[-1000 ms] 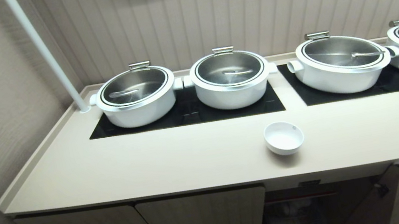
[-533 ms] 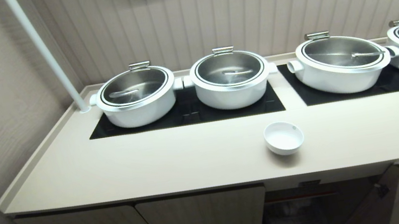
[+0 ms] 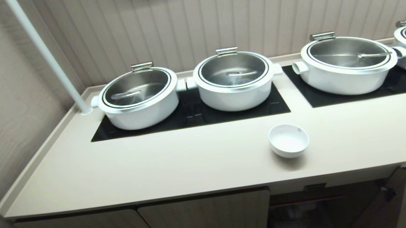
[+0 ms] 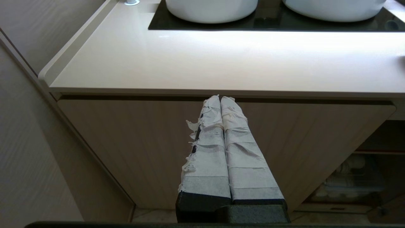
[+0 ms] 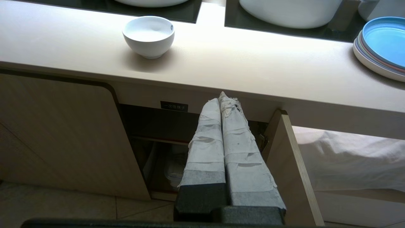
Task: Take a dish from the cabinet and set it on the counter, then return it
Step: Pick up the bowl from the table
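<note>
On counter, dish upright, mouth up

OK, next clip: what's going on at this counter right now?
Nothing is being handled at this moment. The dish, a small white bowl, sits upright on the counter in front of the cooktop, above the open cabinet. The right gripper hangs below the counter edge in front of that opening, jaws shut and empty. The left gripper is parked by the closed doors, jaws shut too. The dish is out; returning it is not yet done.
</note>
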Motion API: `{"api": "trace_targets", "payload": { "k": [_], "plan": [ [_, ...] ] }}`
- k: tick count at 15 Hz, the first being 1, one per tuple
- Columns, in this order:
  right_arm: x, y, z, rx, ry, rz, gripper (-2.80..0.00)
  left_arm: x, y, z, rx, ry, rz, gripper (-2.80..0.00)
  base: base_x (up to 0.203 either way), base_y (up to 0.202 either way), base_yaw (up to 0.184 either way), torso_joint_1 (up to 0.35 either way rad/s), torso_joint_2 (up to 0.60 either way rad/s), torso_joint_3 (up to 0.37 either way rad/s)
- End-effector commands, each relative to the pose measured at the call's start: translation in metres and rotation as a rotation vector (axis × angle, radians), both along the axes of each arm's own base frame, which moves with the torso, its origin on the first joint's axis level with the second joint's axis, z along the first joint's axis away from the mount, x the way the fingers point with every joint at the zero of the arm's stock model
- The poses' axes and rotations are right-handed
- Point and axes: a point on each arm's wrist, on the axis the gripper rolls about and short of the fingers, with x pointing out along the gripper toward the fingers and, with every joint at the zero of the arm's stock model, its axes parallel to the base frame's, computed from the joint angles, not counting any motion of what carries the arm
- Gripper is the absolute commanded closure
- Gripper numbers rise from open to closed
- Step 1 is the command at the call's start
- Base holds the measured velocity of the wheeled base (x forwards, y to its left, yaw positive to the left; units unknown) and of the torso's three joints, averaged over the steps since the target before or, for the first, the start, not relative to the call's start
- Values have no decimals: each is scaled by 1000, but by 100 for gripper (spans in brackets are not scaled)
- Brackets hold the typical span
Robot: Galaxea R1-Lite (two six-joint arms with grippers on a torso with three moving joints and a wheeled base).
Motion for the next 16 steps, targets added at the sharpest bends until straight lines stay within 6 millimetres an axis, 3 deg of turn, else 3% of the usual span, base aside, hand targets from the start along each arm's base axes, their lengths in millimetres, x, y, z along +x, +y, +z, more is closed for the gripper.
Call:
{"api": "trace_targets", "payload": {
  "k": [1,16],
  "plan": [
    [0,0,0,-1,2,1,0,0,0,0,0,-1,0,0,0,0,0,0,0,0],
    [0,0,0,-2,2,1,0,0,0,0,0,0,0,0,0,0,0,0,0,0]
  ]
}}
